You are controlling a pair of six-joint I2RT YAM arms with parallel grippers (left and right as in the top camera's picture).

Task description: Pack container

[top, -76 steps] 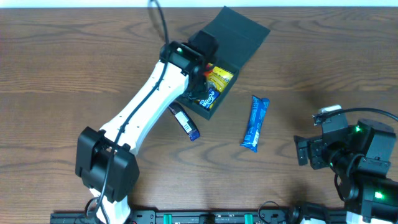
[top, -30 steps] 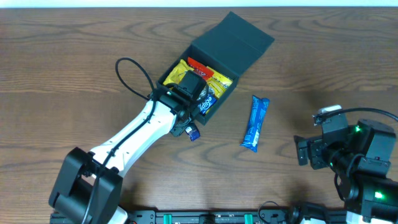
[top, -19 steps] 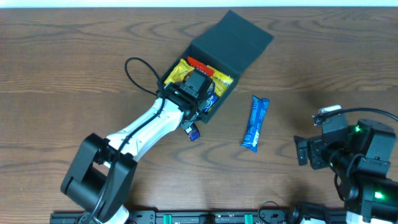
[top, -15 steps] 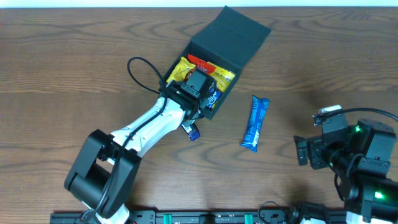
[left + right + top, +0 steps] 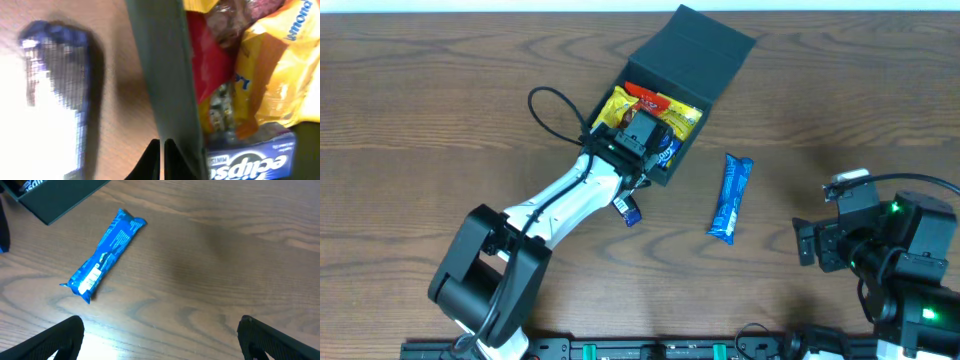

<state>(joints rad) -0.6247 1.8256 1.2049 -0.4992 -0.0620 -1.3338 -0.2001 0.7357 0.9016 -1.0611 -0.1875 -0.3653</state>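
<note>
The container [image 5: 698, 48] sits lid-open at the far middle of the desk [image 5: 440, 90], snack packets inside. The left pincer [image 5: 161, 156] hangs at its near wall, tips together. The right pincer [image 5: 162, 342] gapes wide apart, and a blue packet [image 5: 102, 255] lies before it.

"eclipse" on the blue pack [image 5: 250, 162] in the container [image 5: 165, 75], partial "mono" on the yellow packet [image 5: 285, 65] beside it

Couple seconds back the left tool [image 5: 640, 138] was reaching right over the container [image 5: 692, 52]. Now it's pulled back toward 7 o'clock and sits at the front wall, so way more of the yellow packets [image 5: 613, 106] show. The container's crept toward 12 o'clock over the last second. On the bench the arm now covers most of the dark blue packet [image 5: 631, 211].
</note>
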